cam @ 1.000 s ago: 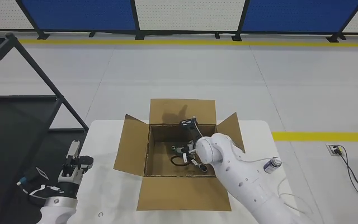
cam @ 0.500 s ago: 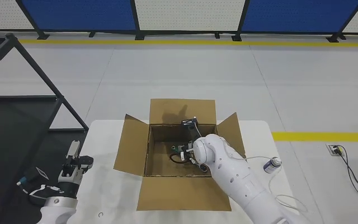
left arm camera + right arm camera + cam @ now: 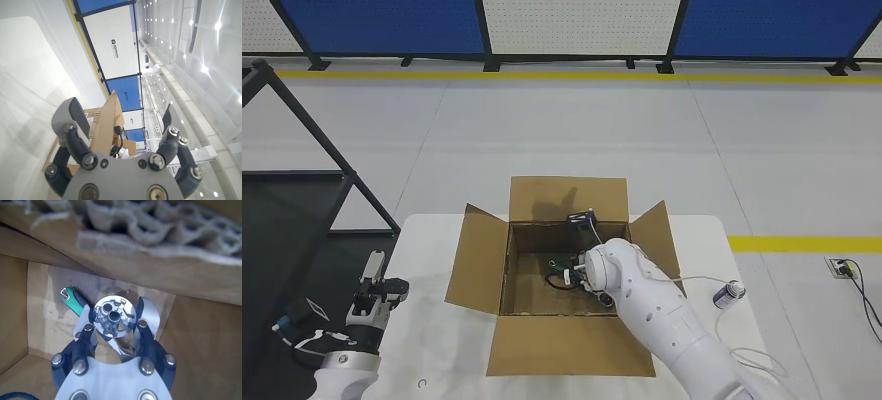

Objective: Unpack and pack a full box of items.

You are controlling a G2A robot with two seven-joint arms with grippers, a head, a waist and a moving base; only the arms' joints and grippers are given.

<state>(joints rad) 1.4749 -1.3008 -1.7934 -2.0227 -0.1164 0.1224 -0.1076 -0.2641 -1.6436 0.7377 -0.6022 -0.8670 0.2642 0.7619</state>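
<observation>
**Right tool pinches a metal disc down inside the box**

Your right tool (image 3: 115,312) is deep in the open cardboard box (image 3: 567,200), its fingers pressed onto opposite edges of a round metal disc (image 3: 114,323). Gripping the rim makes sense. The disc is hard, bright machined steel with a centre bore, cut-outs and raised teeth on its face, so the edge is the only plain surface that the pads can seat on. It will likely feel heavy for its size and slick, so a firm squeeze is needed.

Under the disc a wrench (image 3: 72,302) lies flat on the box floor, its green grip towards one corner and its bare steel end beneath your tool. You cannot tell from here whether the disc is clear of the wrench or resting on it.

The box walls are plain brown corrugated board, matte and slightly scuffed, and all four flaps are folded outwards to leave the opening free.

A small can (image 3: 729,294) stands upright on the white table (image 3: 442,340), well apart from the box on its right side, probably already unpacked.

Your left tool (image 3: 122,109) sits spread and holding nothing at the table's left edge, out of the way.
</observation>
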